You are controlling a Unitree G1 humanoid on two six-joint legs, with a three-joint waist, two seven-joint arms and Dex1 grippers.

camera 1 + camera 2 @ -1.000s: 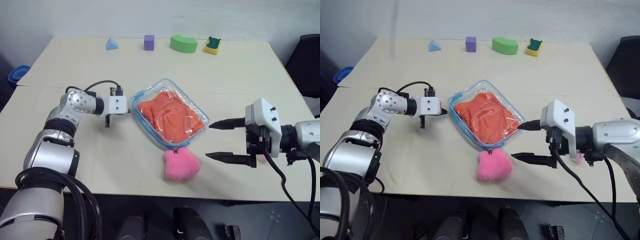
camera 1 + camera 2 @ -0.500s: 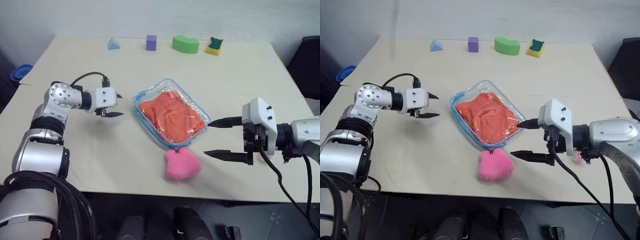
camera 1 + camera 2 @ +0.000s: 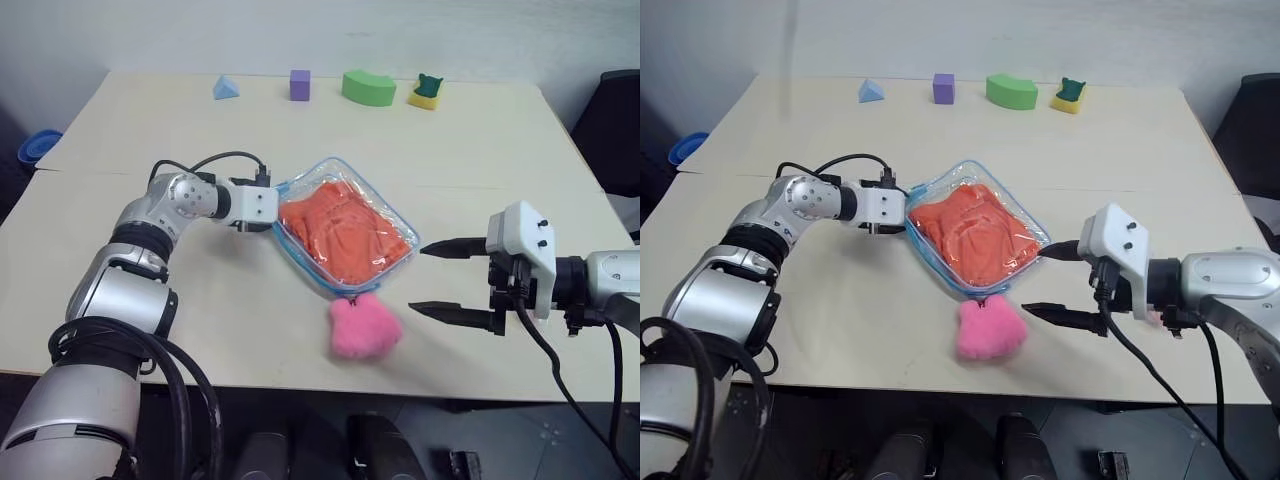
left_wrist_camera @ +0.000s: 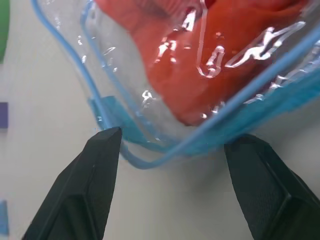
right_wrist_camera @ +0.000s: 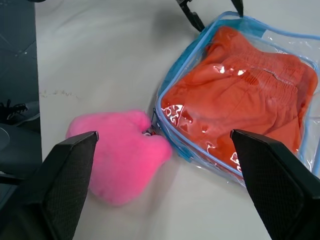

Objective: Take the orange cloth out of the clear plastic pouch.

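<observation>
The clear plastic pouch [image 3: 392, 212] with light blue trim lies flat in the middle of the table, and the orange cloth [image 3: 345, 232] fills it. My left gripper [image 3: 277, 214] is at the pouch's left corner. In the left wrist view its fingers [image 4: 102, 152] stand open, with the blue-trimmed corner [image 4: 145, 160] just beyond the tips. My right gripper [image 3: 428, 280] hovers open to the right of the pouch, apart from it, and holds nothing. A pink plush heart [image 3: 365, 328] lies at the pouch's near corner, and the right wrist view looks over the heart [image 5: 120, 155] and the cloth [image 5: 240, 95].
Along the table's far edge stand a blue pyramid [image 3: 225, 88], a purple cube [image 3: 299, 84], a green curved block [image 3: 367, 87] and a yellow and green piece [image 3: 425, 90]. A blue bowl [image 3: 35, 146] sits off the left edge. A black chair [image 3: 612, 120] is at right.
My left gripper was shut beside the pouch, drew back to the left and opened, then came right to the pouch's corner. The right arm stayed put.
</observation>
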